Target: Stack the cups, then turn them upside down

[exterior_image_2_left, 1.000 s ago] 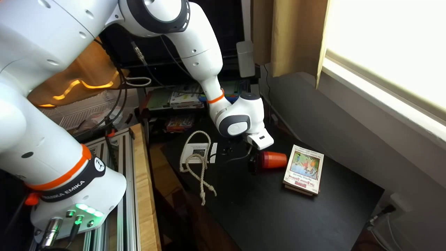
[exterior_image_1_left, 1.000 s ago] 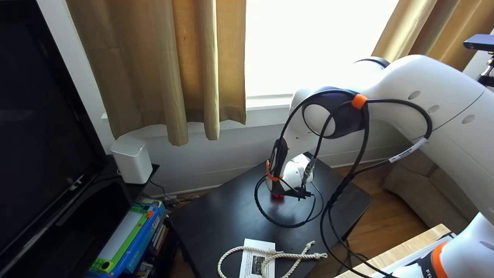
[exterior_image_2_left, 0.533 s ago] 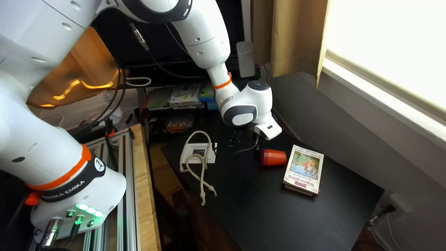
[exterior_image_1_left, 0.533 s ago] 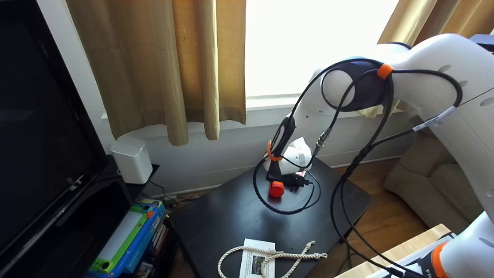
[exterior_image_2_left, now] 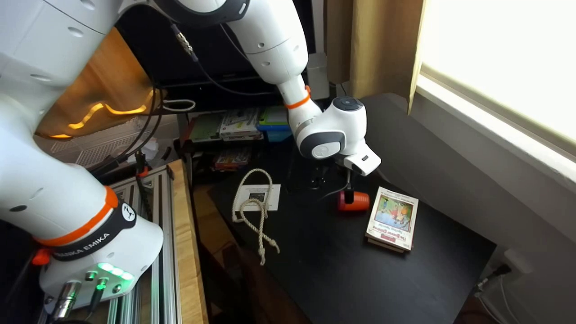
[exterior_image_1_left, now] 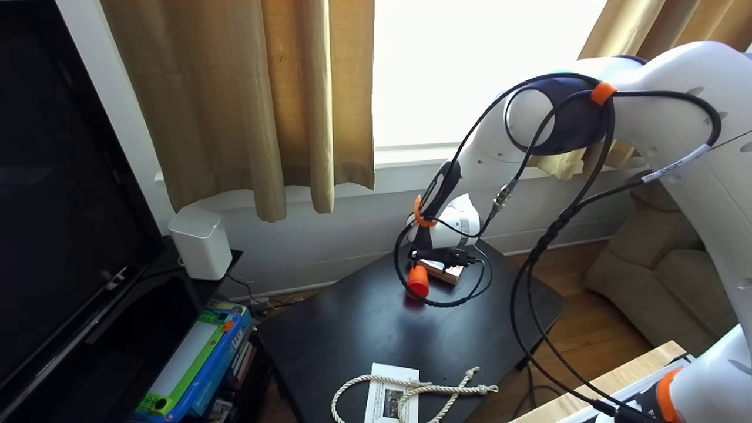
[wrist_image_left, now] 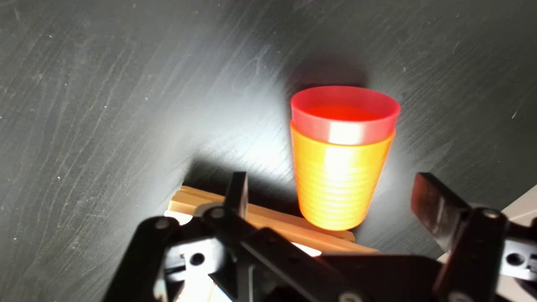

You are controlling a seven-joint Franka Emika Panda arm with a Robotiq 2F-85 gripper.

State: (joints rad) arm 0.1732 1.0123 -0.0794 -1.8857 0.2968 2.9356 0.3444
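Observation:
Two cups lie nested on their side on the black table [exterior_image_2_left: 360,274]. The outer orange cup [wrist_image_left: 340,180] has a red cup [wrist_image_left: 346,128] inside it, its rim showing at the mouth. They also show in both exterior views as an orange cup [exterior_image_1_left: 418,281] and orange cup [exterior_image_2_left: 358,201]. Their base end is at the books' edge; I cannot tell if they touch. My gripper [wrist_image_left: 331,186] is open, with fingers [wrist_image_left: 432,201] apart above the cups, touching neither side. In an exterior view a dark finger [exterior_image_2_left: 349,194] partly covers the cups.
A small stack of books [exterior_image_2_left: 393,216] lies beside the cups; its edge shows under the gripper in the wrist view [wrist_image_left: 272,222]. A rope [exterior_image_1_left: 440,389] lies over a white card [exterior_image_2_left: 275,198]. A wall and windowsill [exterior_image_2_left: 495,121] border the table.
The arm has risen off the cups and moved toward the books and window, uncovering them. The cups, at the gripper's side earlier, have shifted only slightly.

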